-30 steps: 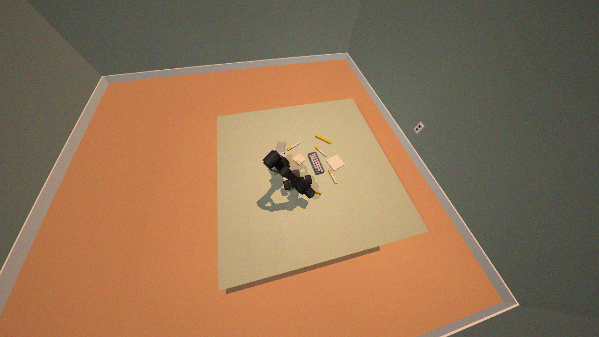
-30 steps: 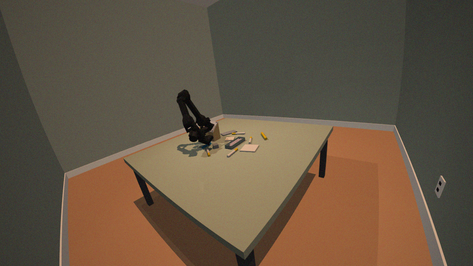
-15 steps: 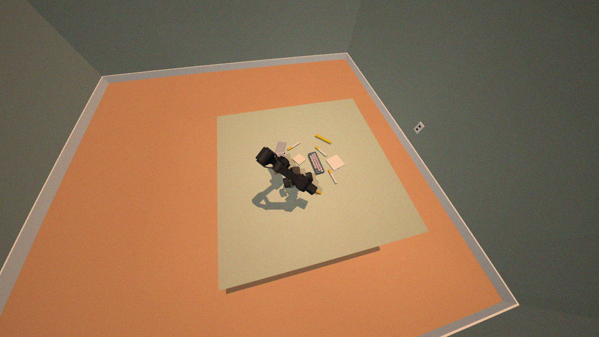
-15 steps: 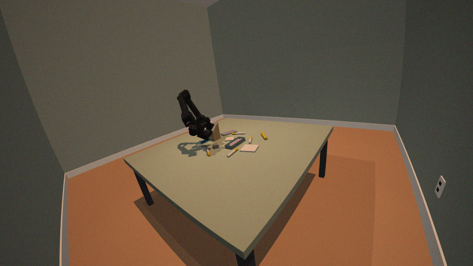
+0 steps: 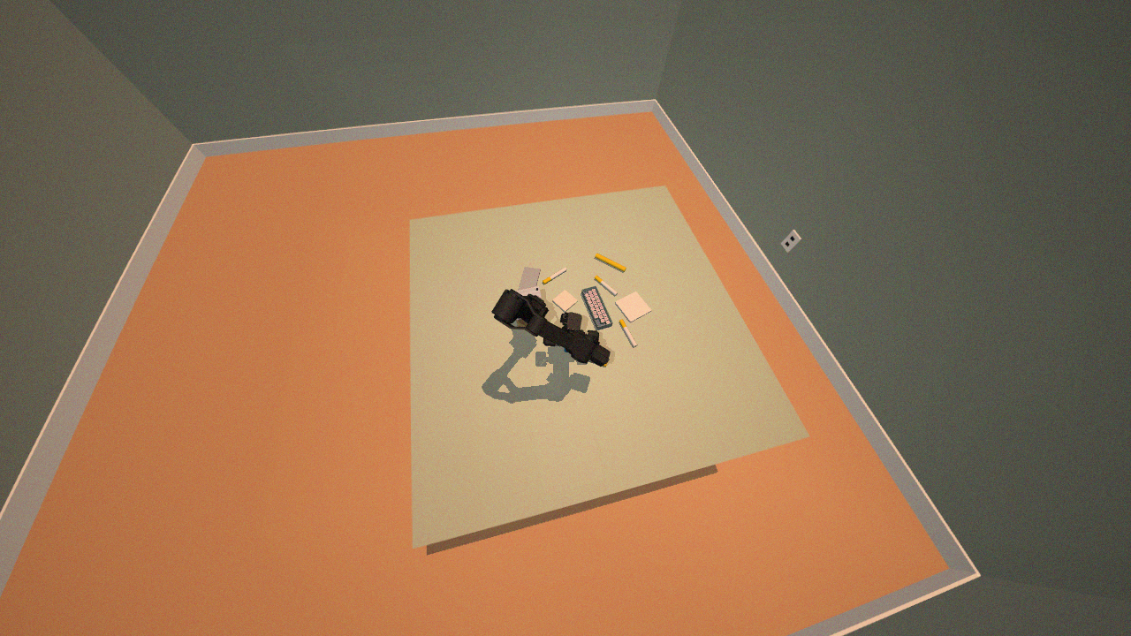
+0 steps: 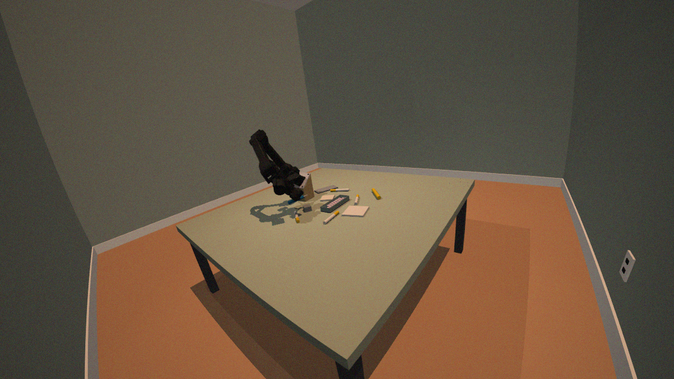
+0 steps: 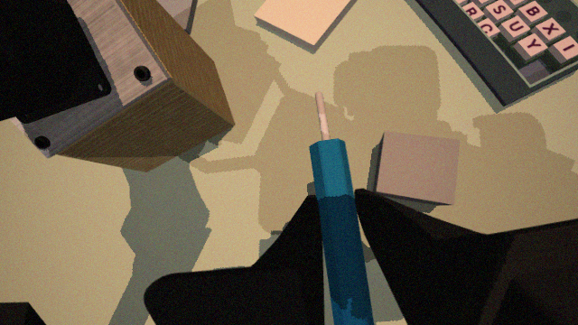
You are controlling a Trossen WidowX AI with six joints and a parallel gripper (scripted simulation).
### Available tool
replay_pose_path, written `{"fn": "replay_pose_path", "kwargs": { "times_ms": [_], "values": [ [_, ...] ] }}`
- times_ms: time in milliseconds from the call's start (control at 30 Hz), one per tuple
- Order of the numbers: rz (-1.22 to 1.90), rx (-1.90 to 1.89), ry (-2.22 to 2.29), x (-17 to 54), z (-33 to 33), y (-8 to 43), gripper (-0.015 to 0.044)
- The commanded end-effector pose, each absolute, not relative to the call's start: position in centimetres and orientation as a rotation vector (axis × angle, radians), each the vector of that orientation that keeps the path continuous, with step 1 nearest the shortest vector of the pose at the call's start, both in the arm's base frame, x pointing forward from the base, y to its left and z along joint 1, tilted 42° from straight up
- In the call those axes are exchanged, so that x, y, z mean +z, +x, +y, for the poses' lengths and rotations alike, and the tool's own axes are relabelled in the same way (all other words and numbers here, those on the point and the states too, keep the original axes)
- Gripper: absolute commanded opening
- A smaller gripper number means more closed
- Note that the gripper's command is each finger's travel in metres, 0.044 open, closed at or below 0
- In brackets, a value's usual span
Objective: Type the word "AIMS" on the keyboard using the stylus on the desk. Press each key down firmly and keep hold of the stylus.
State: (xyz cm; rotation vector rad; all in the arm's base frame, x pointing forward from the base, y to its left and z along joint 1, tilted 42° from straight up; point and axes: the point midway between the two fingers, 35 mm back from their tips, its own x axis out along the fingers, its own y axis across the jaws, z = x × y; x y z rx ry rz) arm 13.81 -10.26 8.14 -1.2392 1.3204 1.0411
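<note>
A blue stylus (image 6: 293, 201) (image 7: 336, 217) with a thin pale tip is pinched between the dark fingers of the claw (image 6: 296, 197) (image 7: 335, 200), well apart from the keyboard (image 5: 596, 307) (image 6: 335, 203) (image 7: 479, 63). In the wrist view, the tip points toward the top of the frame; the letters S, B, U, X, Y and I can be read on the pale keys at upper right.

A pinkish block (image 6: 307, 208) (image 7: 417, 169) sits near the stylus, on the keyboard's side. Across from it stands a wood-sided box (image 5: 535, 290) (image 6: 307, 188) (image 7: 149, 122).

A small pad (image 5: 564, 300) (image 6: 327, 198) (image 7: 307, 20) lies between box and keyboard, with a large pad (image 5: 633, 306) (image 6: 355, 211) on the keyboard's far side. Near the keyboard's ends lie two white-and-yellow markers, the first (image 5: 627, 333) (image 6: 331, 217) and the second (image 5: 605, 285) (image 6: 356, 199). Farther out, a gray slab (image 5: 529, 277) (image 6: 326, 189) lies near a third marker (image 5: 555, 276) (image 6: 339, 189), and a yellow stick (image 5: 611, 262) (image 6: 376, 193) rests beyond the second.

The black arm (image 5: 561, 336) (image 6: 273, 165) casts its shadow across the pale green surface (image 5: 474, 474) (image 6: 329, 263). A wall outlet (image 5: 791, 240) (image 6: 627, 266) shows at right in the top and exterior views.
</note>
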Motion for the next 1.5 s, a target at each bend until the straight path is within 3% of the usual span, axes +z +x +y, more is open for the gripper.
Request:
{"fn": "replay_pose_path", "kwargs": {
  "times_ms": [0, 1467],
  "values": [
    [1.346, 0.980, -1.129, 8.3, -9.8, 15.0, 0.0000],
    [1.743, 0.300, -0.080, 6.3, -1.7, 24.7, 0.0000]
  ]
}}
